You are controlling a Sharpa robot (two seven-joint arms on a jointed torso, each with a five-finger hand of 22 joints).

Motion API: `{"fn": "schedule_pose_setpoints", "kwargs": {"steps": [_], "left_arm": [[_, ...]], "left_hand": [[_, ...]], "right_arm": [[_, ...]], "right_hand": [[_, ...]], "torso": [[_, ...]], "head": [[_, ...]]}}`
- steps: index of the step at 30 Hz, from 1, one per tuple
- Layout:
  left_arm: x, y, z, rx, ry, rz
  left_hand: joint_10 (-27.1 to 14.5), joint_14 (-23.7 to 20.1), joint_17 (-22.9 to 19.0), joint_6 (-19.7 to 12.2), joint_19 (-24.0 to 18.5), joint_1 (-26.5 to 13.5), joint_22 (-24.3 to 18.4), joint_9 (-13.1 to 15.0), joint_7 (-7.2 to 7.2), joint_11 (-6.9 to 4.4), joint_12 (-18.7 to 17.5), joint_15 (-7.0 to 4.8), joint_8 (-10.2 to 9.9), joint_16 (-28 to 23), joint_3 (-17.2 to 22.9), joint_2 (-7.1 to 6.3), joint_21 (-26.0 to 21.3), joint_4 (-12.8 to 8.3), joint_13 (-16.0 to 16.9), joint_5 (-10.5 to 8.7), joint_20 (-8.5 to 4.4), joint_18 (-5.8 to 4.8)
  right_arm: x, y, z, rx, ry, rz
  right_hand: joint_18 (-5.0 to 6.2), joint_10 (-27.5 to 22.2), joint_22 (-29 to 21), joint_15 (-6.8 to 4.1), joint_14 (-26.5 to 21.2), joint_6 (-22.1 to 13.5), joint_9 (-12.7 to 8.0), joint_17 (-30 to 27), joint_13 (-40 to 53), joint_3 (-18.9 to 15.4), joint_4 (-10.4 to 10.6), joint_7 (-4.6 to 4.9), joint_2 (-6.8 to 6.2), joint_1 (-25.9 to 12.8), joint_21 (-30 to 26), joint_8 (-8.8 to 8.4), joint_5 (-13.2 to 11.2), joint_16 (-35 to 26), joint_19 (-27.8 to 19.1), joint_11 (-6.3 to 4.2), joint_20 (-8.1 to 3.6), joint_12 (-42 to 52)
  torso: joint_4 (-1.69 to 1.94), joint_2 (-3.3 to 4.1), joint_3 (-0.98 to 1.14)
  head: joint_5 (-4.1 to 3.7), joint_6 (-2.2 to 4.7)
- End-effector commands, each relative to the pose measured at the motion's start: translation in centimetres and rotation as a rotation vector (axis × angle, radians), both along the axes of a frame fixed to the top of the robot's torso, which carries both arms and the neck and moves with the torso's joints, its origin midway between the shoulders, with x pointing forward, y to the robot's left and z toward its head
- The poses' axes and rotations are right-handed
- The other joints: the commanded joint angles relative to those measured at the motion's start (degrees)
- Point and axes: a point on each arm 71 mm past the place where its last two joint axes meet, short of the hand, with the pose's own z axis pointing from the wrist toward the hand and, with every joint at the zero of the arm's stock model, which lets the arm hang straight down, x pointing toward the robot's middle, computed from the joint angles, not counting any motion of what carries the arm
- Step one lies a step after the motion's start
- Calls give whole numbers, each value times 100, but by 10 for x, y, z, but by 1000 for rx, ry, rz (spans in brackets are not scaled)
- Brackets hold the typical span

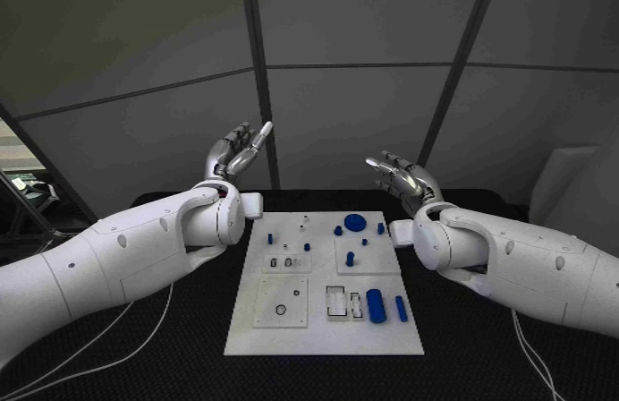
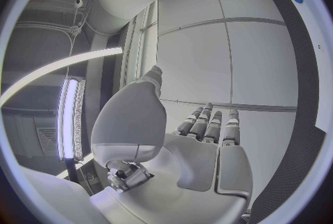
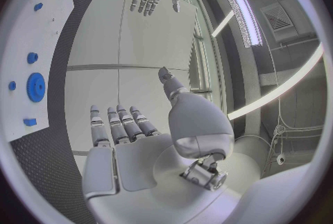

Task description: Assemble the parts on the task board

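Observation:
The white task board (image 1: 323, 329) lies in the middle of the black table. Small blue parts sit on it: a round disc (image 1: 355, 221), a long cylinder (image 1: 376, 305), a thinner peg (image 1: 402, 308) and several small pegs near the far end. My left hand (image 1: 236, 155) is raised above the board's far left corner, fingers spread and pointing up, holding nothing. My right hand (image 1: 402, 177) is raised above the far right corner, also empty with fingers apart. The left wrist view shows the left hand (image 2: 201, 141) open; the right wrist view shows the right hand (image 3: 132, 135) open and the disc (image 3: 35, 86).
The black table (image 1: 155, 347) extends on both sides of the board. Cables (image 1: 122, 329) run across it on the left, another cable (image 1: 522, 347) on the right. Grey wall panels stand behind the table.

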Motion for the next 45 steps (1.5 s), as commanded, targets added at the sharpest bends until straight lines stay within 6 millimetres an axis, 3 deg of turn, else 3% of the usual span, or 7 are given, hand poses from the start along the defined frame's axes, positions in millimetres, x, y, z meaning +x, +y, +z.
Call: {"fn": "schedule_pose_setpoints", "kwargs": {"steps": [1, 6, 12, 17, 23, 35, 45], "left_arm": [[5, -5, 5, -35, -17, -88], [6, -5, 6, -36, -18, -89], [6, 13, 4, -43, -8, -111], [5, 18, 5, -44, -14, -116], [1, 24, 7, -43, -20, -117], [-15, 32, 14, -38, -18, -169], [-42, 22, 26, -40, -26, -271]], "left_hand": [[94, 76, 11, 92, 44, 245, 15, 15, 56, 56, 69, 40, 41, 32, 40, 4, 47, 77, 15, 23, 78, -109], [132, 122, 17, 138, 82, 236, 27, 22, 113, 107, 119, 78, 51, 39, 77, 60, 70, 74, 22, 11, 95, -113], [640, 504, 58, 632, 280, 349, 85, 88, 329, 323, 466, 272, 151, 91, 248, 397, 189, 27, 77, -28, 237, -135], [1770, 1517, 152, 1808, 889, 562, 235, 234, 506, 520, 1028, 470, 527, 261, 245, 587, 500, -127, 155, -19, 459, -112], [2547, 3703, 286, 2926, 2742, 710, 606, 316, 594, 617, 1166, 537, 975, 643, 124, 700, 1396, -430, 126, -4, 506, -127], [3503, 5163, 419, 3586, 3997, 897, 752, 315, 517, 488, 1185, 297, 1215, 1005, 33, 767, 2032, -901, 142, 12, 295, -89], [3769, 5355, 449, 3775, 4173, 1094, 718, 292, 471, 423, 1087, 237, 1206, 915, -1, 638, 2086, -1248, 135, -36, 216, -105]], "right_arm": [[5, 11, 1, -25, 39, 180], [9, 11, 3, -34, 45, 208], [17, -13, 14, -384, -216, 110], [19, -16, 17, -458, -255, 109], [21, -18, 21, -542, -293, 121], [26, -12, 38, -821, -352, 226], [28, 8, 56, -1146, -403, 324]], "right_hand": [[173, 813, 110, 219, 804, 676, 68, 71, 72, 191, -96, 570, -55, 835, 231, 113, 28, 136, 353, 230, 131, 252], [49, 2504, 432, 375, 2538, 2235, 219, 201, 190, 351, -86, 713, -261, 1623, 889, 424, 95, 452, 1740, 425, 147, 714], [147, 3369, 623, 252, 3801, 3630, 291, 237, 149, 496, -114, 561, -394, 1971, 1400, 643, 132, 706, 2621, 248, 93, 822], [204, 3779, 696, 106, 4213, 3958, 248, 223, 141, 621, -126, 442, -490, 2011, 1640, 603, 138, 770, 2947, 126, 19, 750], [199, 4047, 780, 1, 4537, 4174, 223, 227, 137, 771, -123, 378, -573, 2008, 1882, 511, 144, 779, 3208, 50, -98, 595], [180, 4663, 1443, -377, 5563, 4653, 246, 318, 143, 911, -120, 212, -778, 2082, 3157, 391, 127, 949, 3911, -156, -515, 325], [210, 4975, 2243, -775, 7007, 4859, 245, 805, 145, 945, -116, 92, -995, 2060, 4569, 260, 127, 1637, 4414, -360, -875, 121]], "torso": [[-1, -1, -2], [-1, -1, -2], [-12, 15, -5], [-17, 39, -1], [-14, 101, 17], [29, 359, 45], [128, 714, 3]], "head": [[0, 1], [0, 1], [9, -103], [-4, -123], [0, -102], [-43, -25], [-136, 123]]}}
